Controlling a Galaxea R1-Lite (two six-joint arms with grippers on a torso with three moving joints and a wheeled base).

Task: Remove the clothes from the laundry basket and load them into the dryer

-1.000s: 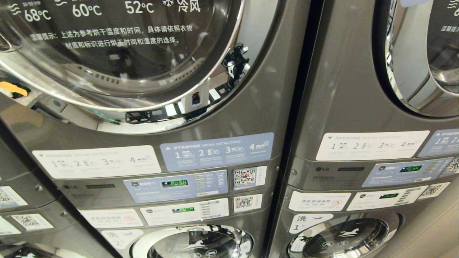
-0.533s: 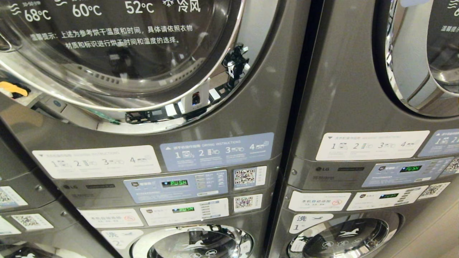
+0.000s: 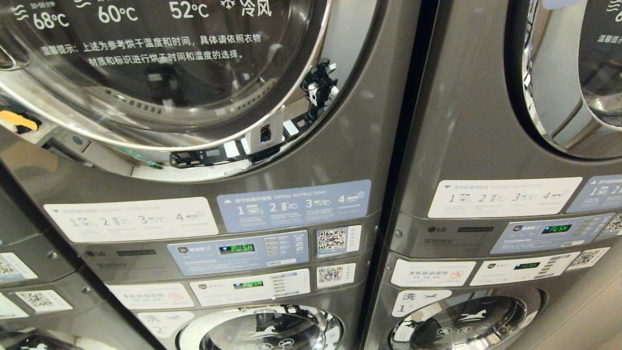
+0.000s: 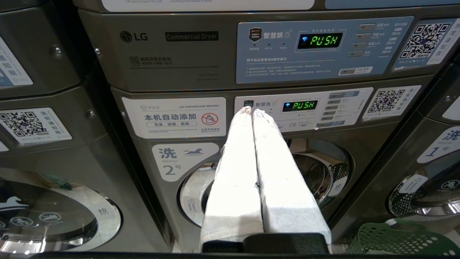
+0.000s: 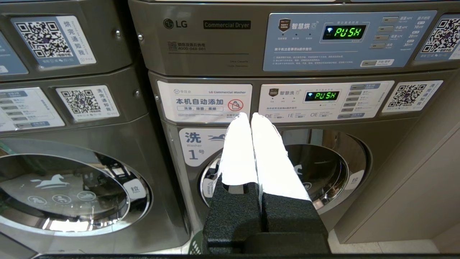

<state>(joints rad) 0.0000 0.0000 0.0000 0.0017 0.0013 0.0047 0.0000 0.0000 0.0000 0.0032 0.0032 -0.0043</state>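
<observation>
- The laundry basket (image 4: 399, 239) is the green one w/ holes in its walls. You see only a corner of it, on the floor in front of the machines, low down by the left arm.
- The clothes: you can't see any yet. I can't tell if they're in the basket, bc only its rim and wall show.
- I think clothes will be soft, light and floppy. They bend and hang when you lift them, and a sleeve may trail or snag on the basket holes.
- Best place to grab, I'd guess: a bunched-up lump near the middle of one piece, not a thin edge. Pinch deep so it won't slip out.
- Left gripper (image 4: 251, 112): its two white fingers are pressed together, holding nothing. It points at the machine front, at the washer marked 2.
- Right gripper (image 5: 248, 117): fingers pressed together too, nothing in them. It points at the washer marked 1.
- The dryer (image 3: 160, 73) is the top machine, w/ the big round glass door. The door looks closed, so you'd need it open first.
- The little screen (image 3: 236, 248) under it glows green w/ "PUSH".
- Nothing is loaded yet, I think. First job: look down and reach to the basket.
</observation>
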